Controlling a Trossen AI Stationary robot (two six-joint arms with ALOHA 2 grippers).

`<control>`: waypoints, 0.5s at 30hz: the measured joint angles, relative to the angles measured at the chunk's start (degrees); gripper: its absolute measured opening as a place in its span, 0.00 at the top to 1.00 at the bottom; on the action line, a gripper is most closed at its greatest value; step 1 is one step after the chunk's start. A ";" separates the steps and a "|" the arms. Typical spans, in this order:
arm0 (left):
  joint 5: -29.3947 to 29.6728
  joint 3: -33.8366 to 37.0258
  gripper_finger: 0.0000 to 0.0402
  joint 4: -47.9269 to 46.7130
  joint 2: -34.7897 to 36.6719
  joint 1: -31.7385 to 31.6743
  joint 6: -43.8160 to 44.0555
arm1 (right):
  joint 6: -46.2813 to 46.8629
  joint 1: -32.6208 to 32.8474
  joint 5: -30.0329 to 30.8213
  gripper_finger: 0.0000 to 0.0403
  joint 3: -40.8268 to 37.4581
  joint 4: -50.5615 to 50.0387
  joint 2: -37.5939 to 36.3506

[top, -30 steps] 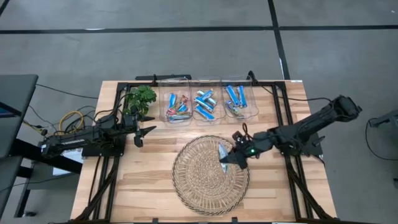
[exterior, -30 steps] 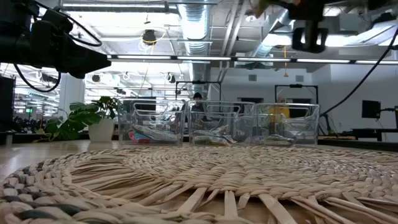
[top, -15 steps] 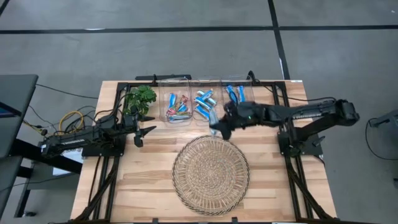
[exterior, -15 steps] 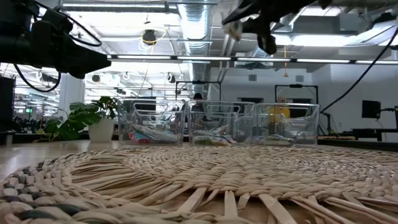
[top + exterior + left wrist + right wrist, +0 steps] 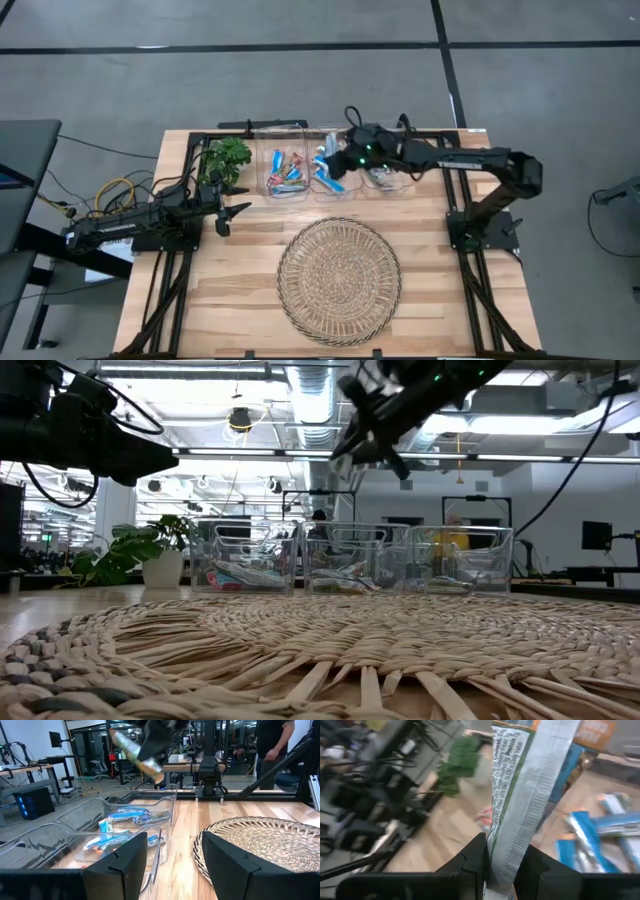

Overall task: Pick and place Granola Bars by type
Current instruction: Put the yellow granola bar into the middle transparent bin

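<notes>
My left gripper point(image 5: 236, 212) waits near the plant point(image 5: 224, 158), fingers spread. My right gripper point(image 5: 338, 160) hangs over the middle of 3 bins point(image 5: 331, 170), pinching 1 granola bar point(image 5: 530, 795) by its end: light, crinkly, slippery; midbody grips seem safer.

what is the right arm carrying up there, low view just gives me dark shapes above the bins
Observer: The right jaws are shut on one granola bar. The right wrist view shows its silver printed back.
Operator: which bin is it over
Observer: From above, it hangs over the middle bin of the three.
Operator: any bars on the mat
Observer: None. The high view shows no bars on the woven mat.
</notes>
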State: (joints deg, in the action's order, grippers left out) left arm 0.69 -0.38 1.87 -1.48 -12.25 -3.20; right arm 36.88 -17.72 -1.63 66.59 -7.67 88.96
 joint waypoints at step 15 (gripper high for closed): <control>0.02 0.01 0.54 0.01 -0.02 0.01 0.00 | -9.89 -5.46 -2.55 0.66 5.36 -8.14 8.27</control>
State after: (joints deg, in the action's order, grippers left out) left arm 0.71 -0.37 1.88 -1.50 -12.24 -3.20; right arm 26.99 -23.17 -4.18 71.95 -15.80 97.23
